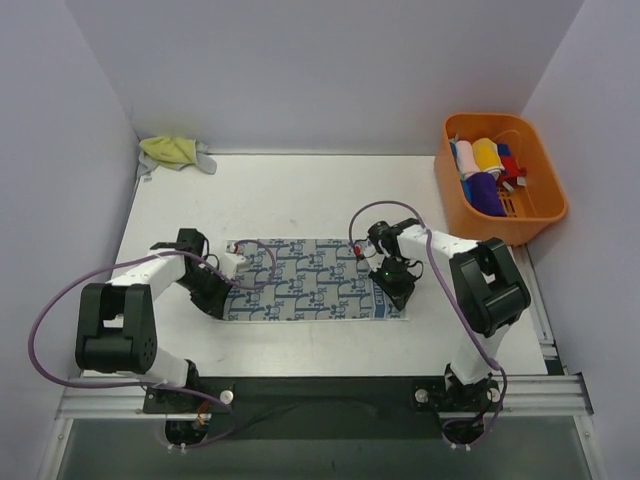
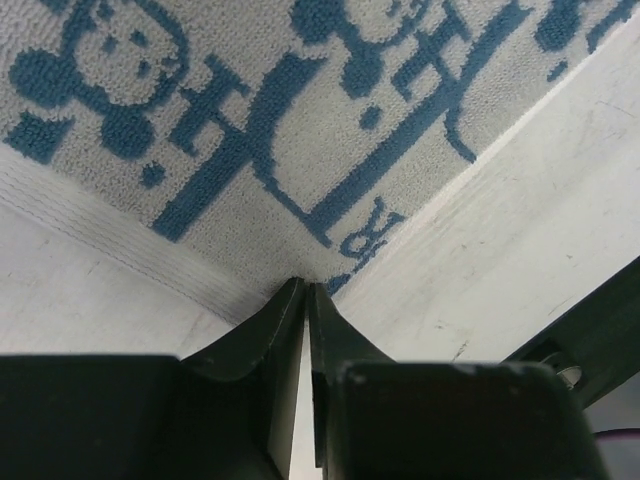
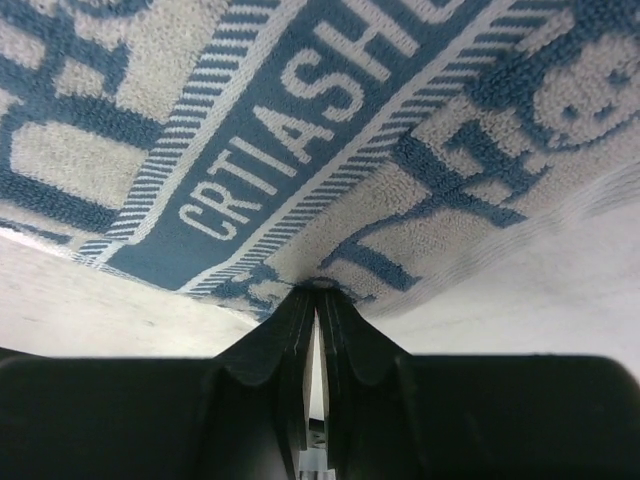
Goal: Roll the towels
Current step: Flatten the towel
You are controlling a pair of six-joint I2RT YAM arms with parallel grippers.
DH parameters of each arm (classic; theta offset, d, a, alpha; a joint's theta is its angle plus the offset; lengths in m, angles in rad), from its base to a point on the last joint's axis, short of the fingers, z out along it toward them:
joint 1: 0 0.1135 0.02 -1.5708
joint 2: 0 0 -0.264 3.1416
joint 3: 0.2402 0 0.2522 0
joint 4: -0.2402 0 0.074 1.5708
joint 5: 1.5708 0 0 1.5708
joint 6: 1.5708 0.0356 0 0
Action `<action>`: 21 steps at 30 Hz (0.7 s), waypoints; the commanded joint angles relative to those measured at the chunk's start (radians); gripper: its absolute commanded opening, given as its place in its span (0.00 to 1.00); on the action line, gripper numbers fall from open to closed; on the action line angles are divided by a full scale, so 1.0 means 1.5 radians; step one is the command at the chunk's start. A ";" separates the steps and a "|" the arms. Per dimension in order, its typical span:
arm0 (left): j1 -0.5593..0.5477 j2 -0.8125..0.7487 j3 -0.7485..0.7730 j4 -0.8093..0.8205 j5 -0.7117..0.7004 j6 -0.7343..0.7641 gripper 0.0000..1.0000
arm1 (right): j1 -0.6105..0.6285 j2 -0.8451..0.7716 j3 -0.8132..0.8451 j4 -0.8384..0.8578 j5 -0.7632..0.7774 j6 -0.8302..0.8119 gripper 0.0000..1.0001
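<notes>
The blue-and-white patterned towel (image 1: 310,280) lies flat and spread out in the middle of the white table (image 1: 300,195). My left gripper (image 1: 222,303) sits low at its near left corner; in the left wrist view the jaws (image 2: 306,286) are pressed together on the very corner of the towel (image 2: 250,120). My right gripper (image 1: 398,292) is at the towel's right edge, and the right wrist view shows it (image 3: 318,290) shut on a puckered bit of hem below the lettered blue band (image 3: 300,110). The pale yellow-green towel (image 1: 175,152) lies crumpled in the far left corner.
An orange basket (image 1: 541,160) at the far right holds several rolled coloured cloths. White walls close in the table on the left, back and right. Purple cables loop from both arms over the towel's ends.
</notes>
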 commanded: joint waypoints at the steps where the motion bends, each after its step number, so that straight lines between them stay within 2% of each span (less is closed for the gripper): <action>1: 0.018 0.041 -0.009 0.033 -0.100 0.031 0.18 | 0.005 0.002 -0.031 -0.017 0.120 -0.030 0.09; 4: 0.018 0.045 0.014 0.024 -0.073 0.030 0.18 | 0.035 -0.015 -0.028 -0.021 0.103 -0.029 0.14; 7: 0.011 0.025 0.040 -0.012 -0.024 0.041 0.30 | 0.050 -0.040 -0.011 -0.034 0.057 -0.023 0.28; 8: 0.011 0.018 0.059 -0.036 0.018 0.041 0.40 | 0.049 -0.049 -0.002 -0.038 0.049 -0.017 0.37; 10: 0.012 -0.003 0.081 -0.058 0.060 0.042 0.49 | 0.034 -0.078 0.031 -0.048 0.008 -0.016 0.44; 11: 0.015 -0.010 0.095 -0.071 0.100 0.041 0.58 | 0.024 -0.086 0.044 -0.051 -0.005 -0.012 0.45; 13: 0.022 -0.024 0.142 -0.076 0.132 0.024 0.66 | -0.019 -0.102 0.091 -0.055 -0.039 -0.016 0.46; 18: 0.058 0.037 0.257 -0.031 0.181 -0.043 0.70 | -0.115 -0.052 0.200 -0.055 -0.083 -0.026 0.46; 21: 0.072 0.108 0.325 0.038 0.143 -0.110 0.69 | -0.153 0.010 0.270 -0.052 -0.082 -0.029 0.44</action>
